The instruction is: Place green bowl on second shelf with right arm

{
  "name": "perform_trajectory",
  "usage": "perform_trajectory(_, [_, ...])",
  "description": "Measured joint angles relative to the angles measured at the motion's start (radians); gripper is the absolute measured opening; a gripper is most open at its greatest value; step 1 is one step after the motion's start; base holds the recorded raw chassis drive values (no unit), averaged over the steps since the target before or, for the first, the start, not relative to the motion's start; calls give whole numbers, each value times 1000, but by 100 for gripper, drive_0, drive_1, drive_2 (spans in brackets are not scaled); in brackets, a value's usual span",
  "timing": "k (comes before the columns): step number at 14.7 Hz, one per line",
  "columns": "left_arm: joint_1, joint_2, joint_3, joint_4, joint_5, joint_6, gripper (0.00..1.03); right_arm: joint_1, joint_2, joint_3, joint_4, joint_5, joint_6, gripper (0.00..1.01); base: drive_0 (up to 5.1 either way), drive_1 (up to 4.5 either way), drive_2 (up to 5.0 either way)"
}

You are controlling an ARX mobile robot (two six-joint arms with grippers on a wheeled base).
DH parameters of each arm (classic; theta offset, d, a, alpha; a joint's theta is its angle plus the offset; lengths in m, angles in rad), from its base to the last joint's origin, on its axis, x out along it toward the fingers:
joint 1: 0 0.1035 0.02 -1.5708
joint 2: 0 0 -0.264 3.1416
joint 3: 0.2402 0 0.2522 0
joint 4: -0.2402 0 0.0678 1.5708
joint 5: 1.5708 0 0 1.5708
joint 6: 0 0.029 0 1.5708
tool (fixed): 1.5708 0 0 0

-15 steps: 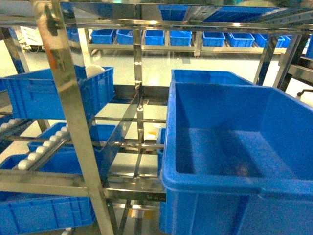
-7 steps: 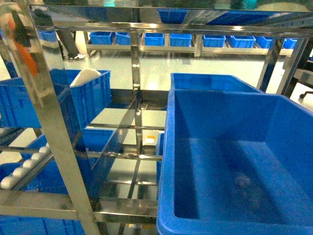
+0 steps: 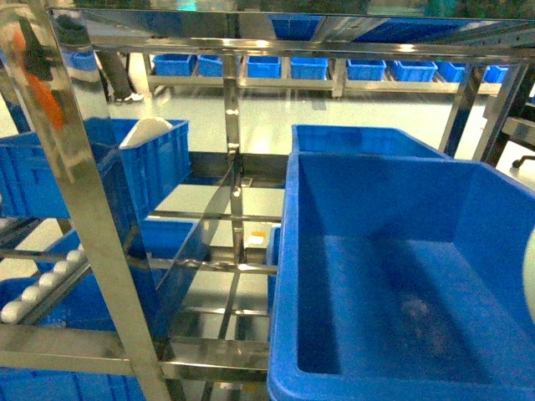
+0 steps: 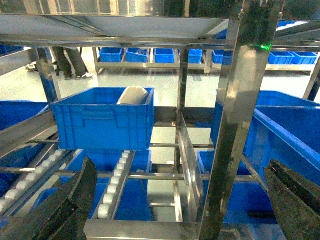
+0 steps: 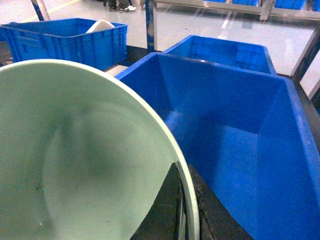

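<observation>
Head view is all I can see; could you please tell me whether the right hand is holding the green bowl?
Observer: Yes. In the right wrist view, the right hand is clamped on the rim of the green bowl.
Operator: Thank you. Is the left hand carrying anything?
Observer: No. The left wrist view shows the left hand open with nothing gripped, facing the rack's blue crate that holds a white domed object.
</observation>
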Motion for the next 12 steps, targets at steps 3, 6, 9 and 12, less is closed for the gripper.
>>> perform_trajectory(3, [0,0,0,0,0,0,98,-12,304,100,145,-29,-27,2,0,0,0])
perform_trajectory(6, [0,0,0,0,0,0,98,9,510,166,220,-34,-84,2,0,0,0])
perform_trajectory(9, [0,0,0,0,0,0,98,28,682,249,264,-36,-141,2,0,0,0])
perform_trajectory(12, [0,0,0,0,0,0,98,-1,933,377,234,-34,-176,2,0,0,0])
